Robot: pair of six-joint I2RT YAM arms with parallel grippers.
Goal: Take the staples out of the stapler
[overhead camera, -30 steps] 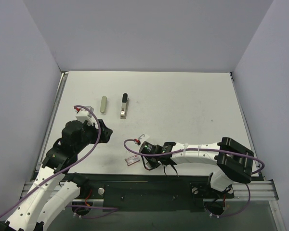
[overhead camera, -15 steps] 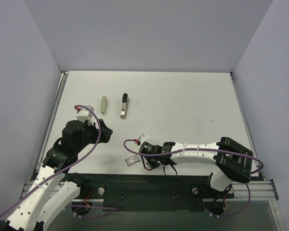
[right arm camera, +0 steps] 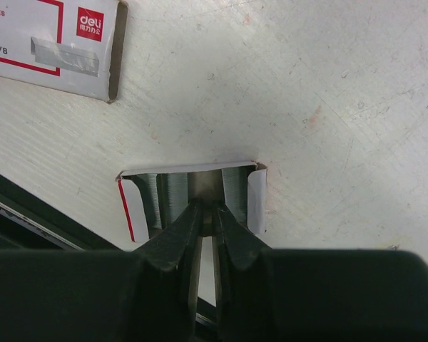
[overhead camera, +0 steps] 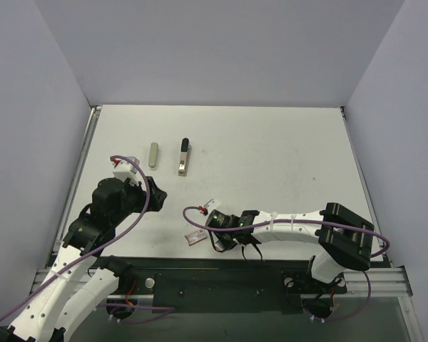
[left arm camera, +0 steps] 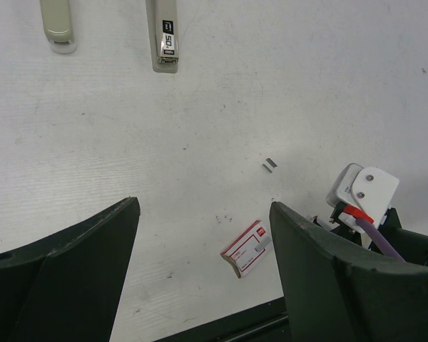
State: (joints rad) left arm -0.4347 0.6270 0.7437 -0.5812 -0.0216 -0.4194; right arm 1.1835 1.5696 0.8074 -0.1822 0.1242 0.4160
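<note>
The stapler, a slim grey bar with a black tip, lies toward the table's back, left of centre. My left gripper hovers open and holds nothing, with bare table under it. In the right wrist view my right gripper points down into a small open white tray that holds grey staples. Its fingertips stand a narrow slit apart with nothing between them. A few loose staples lie on the table.
A short grey bar lies left of the stapler. The red-and-white staple box sleeve rests near the table's front edge, beside the right wrist. Walls enclose the table on three sides.
Nothing has visibly moved in the top view; both arms, the stapler and the box keep their places.
</note>
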